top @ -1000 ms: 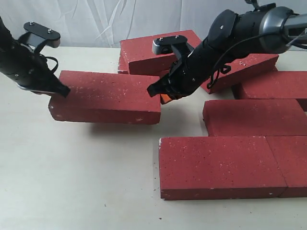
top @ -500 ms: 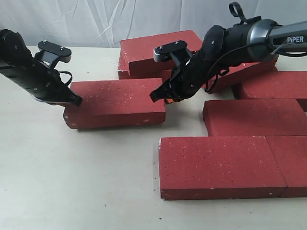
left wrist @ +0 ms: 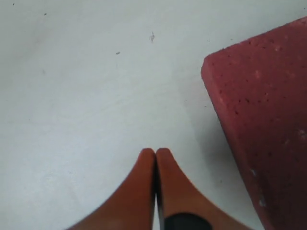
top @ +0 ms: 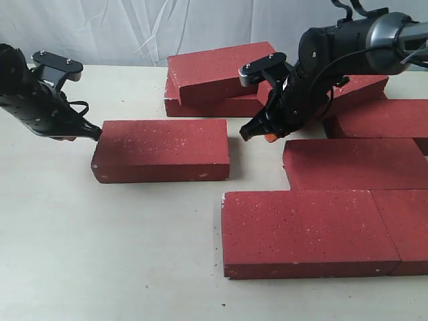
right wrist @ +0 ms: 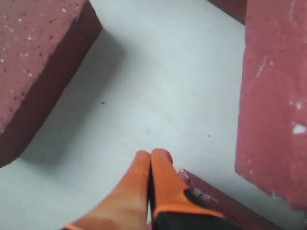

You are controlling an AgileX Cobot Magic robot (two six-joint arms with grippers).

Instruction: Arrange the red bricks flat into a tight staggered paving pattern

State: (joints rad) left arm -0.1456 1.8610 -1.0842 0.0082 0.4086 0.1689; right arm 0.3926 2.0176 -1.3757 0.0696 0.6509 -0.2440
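I have the left gripper [top: 93, 131] pressed together, its orange fingers [left wrist: 139, 191] meeting at the tips with nothing between them. It sits low, just off the far left corner of the lone brick [top: 164, 148]. My wrist view shows a strip of bare table [top: 100, 254] between the tips and the brick, so they are not touching. The lone brick lies flat, its long side running across the exterior view, and it is clear of every other brick.

The right gripper [top: 257, 134] is closed too, tips together and empty. It is low off the lone brick's far right corner, over the open gap there. I cannot tell whether it touches the table.

Right of the lone brick, across that gap, a row brick [top: 354, 162] lies flat. Nearer the camera, two front bricks [top: 307, 231] butt end to end, pressed against the row brick's near edge and offset from it. Behind the lone brick, a tilted brick [top: 221, 67] leans on a flat one [top: 200, 105]. Further right from that pair, a second tilted brick [top: 358, 90] sits behind my right arm, and a back brick [top: 384, 117] lies flat beyond the row brick.
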